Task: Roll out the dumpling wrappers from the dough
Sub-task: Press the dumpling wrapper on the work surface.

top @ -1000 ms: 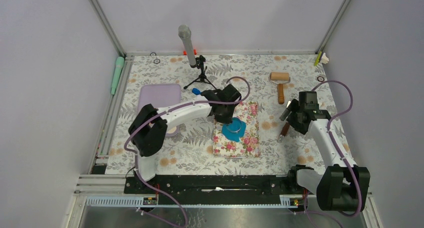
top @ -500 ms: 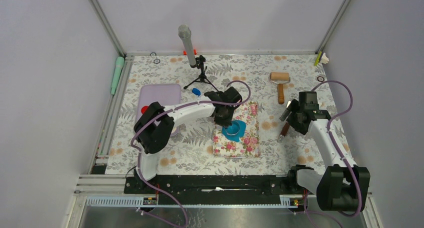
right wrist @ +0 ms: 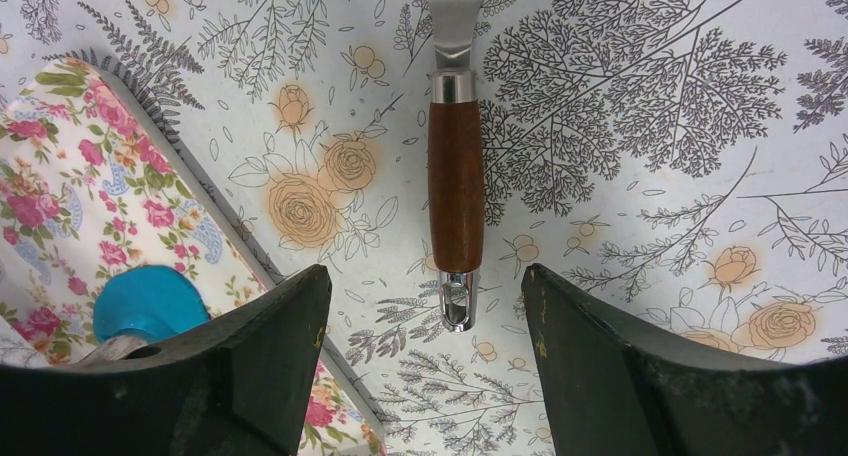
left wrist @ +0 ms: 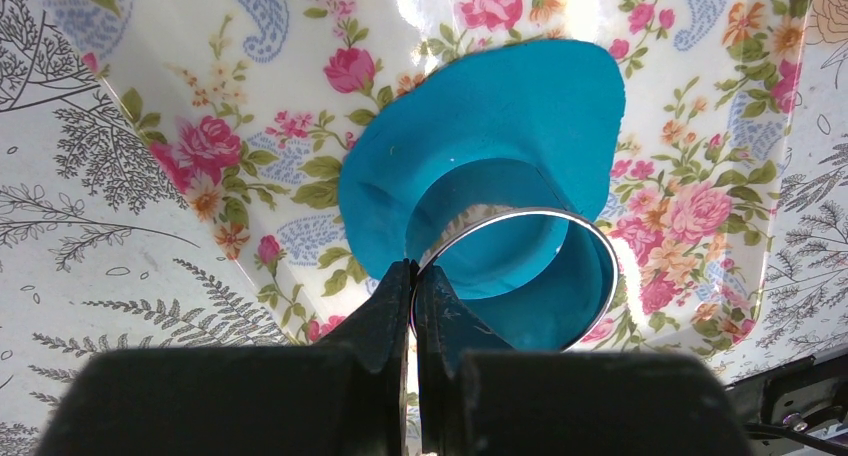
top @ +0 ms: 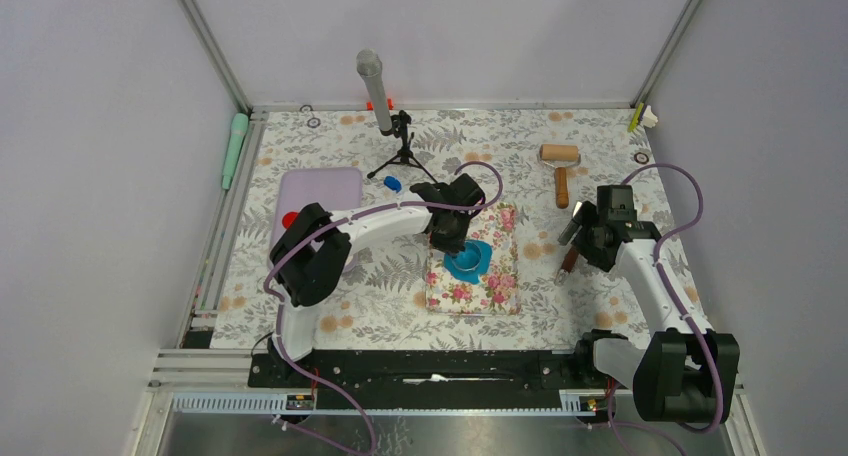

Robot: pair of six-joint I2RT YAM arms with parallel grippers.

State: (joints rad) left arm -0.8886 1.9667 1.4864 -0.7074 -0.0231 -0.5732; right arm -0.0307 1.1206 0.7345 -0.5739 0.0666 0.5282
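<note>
Bright blue dough [left wrist: 500,106], flattened irregular sheet, on floral mat [left wrist: 250,76]

"Any way in to the mat [top: 500,286]?"

"From the near edge, over bare cloth. The left gripper [left wrist: 413,281] and its metal ring [left wrist: 520,214] crowd the left side. A tripod [top: 402,158] stands behind, and a brown-handled tool [right wrist: 455,186] lies to the right."

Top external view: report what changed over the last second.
The left arm's elbow swung slightly rightward, uncovering a red object on the purple board. The left hand, shut on the metal ring cutter, eased slightly nearer over the dough. The right hand, open above the wooden-handled tool, the roller and the floral mat stayed put.
</note>
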